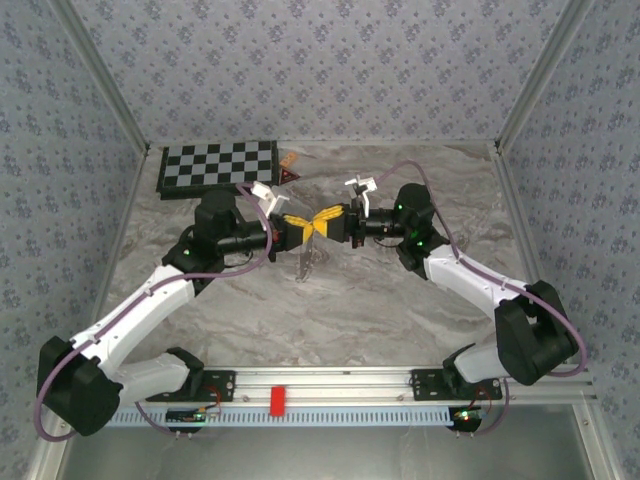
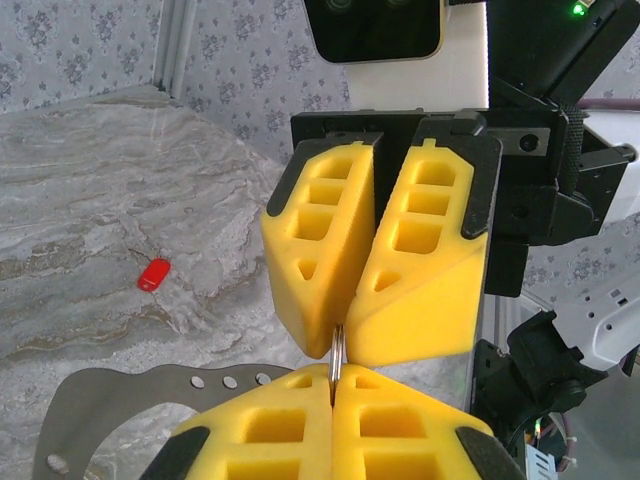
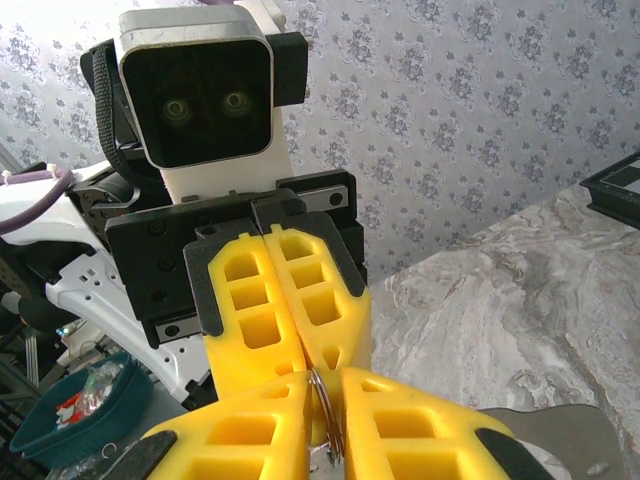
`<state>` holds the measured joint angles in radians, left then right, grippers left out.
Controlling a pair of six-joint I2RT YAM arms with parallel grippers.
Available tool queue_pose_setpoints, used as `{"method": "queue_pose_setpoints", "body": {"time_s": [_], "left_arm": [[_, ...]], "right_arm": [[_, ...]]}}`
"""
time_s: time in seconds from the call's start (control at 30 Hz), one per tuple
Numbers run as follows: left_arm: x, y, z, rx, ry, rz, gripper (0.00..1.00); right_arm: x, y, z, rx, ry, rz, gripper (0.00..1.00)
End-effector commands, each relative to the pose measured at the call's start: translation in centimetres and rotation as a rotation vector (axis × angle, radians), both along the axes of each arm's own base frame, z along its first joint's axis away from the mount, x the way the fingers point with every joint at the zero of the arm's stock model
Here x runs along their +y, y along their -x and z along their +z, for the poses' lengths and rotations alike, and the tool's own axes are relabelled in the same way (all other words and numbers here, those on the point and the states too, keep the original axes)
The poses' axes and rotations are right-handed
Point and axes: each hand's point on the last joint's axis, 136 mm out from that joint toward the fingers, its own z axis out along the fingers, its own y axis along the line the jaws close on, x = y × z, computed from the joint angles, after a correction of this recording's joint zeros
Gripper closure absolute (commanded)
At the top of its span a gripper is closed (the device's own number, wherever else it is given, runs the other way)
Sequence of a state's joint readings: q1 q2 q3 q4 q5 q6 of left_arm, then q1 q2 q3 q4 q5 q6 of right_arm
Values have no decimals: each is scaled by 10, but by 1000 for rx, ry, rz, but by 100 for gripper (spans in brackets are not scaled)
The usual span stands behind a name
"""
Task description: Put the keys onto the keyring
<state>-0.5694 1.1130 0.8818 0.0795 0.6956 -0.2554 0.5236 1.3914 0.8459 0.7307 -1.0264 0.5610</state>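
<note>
**Two grippers at the keyring [image 2: 337, 356]; key [image 2: 153, 274] loose on the table [image 1: 400, 300]**

We find the left gripper [image 1: 303, 224] and the right gripper [image 1: 333, 219] meeting tip to tip at the centre of the overhead frame. In the left wrist view the keyring shows as a thin silver edge at lower centre. The left gripper's yellow fingers [image 2: 270, 430] pinch it from the left and the right gripper's fingers close in from the right. The right wrist view agrees: the ring stands edge-on at bottom centre, with the left jaws shut on it and the right jaws still closing. The key, small and red, lies flat at the left middle of the left wrist frame, well apart from both grippers. A checkerboard [image 1: 218, 166] sits upper left overhead.
</note>
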Motion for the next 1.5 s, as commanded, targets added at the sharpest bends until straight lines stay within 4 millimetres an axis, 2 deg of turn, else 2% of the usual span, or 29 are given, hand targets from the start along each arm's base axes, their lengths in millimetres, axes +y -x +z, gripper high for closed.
{"method": "queue_pose_setpoints", "body": {"time_s": [0.0, 0.13, 0.17, 0.2, 0.3, 0.33, 0.4, 0.43, 0.67, 0.73, 0.87, 1.0, 1.3, 1.47], "left_arm": [[-1, -2, 33, -74, 59, -7, 100], [-2, -1, 34, -75, 63, -12, 100], [-2, -1, 34, -74, 65, -15, 100], [-2, -1, 35, -74, 68, -17, 100], [-2, 0, 37, -73, 75, -19, 98], [-2, 0, 37, -71, 77, -21, 93], [-2, 0, 39, -66, 85, -14, 68], [-1, -1, 39, -60, 89, -7, 60], [12, -1, 49, -55, 167, 83, 57], [17, -1, 52, -55, 187, 112, 52], [21, -4, 51, -46, 214, 153, 54], [21, -11, 45, -23, 224, 176, 59], [11, -14, 50, -4, 268, 130, 64], [9, -15, 51, -7, 276, 122, 66]], "right_arm": [[-2, 13, 4, -27, -6, 44, 85], [0, 16, 1, -29, 6, 59, 89], [0, 16, 1, -30, 8, 62, 97], [1, 17, 1, -31, 11, 66, 100], [2, 18, 2, -37, 9, 63, 100], [1, 17, 3, -40, 6, 54, 100], [-1, 12, 6, -43, -1, 12, 100], [-3, 10, 8, -44, -8, -6, 100], [-21, -7, 25, -24, -113, -125, 100], [-23, -10, 27, -14, -135, -140, 100], [-25, -16, 28, 2, -168, -166, 100], [-26, -20, 34, 1, -209, -172, 100], [-26, -25, 45, 42, -314, -133, 100], [-21, -28, 43, 72, -319, -114, 100]]}}
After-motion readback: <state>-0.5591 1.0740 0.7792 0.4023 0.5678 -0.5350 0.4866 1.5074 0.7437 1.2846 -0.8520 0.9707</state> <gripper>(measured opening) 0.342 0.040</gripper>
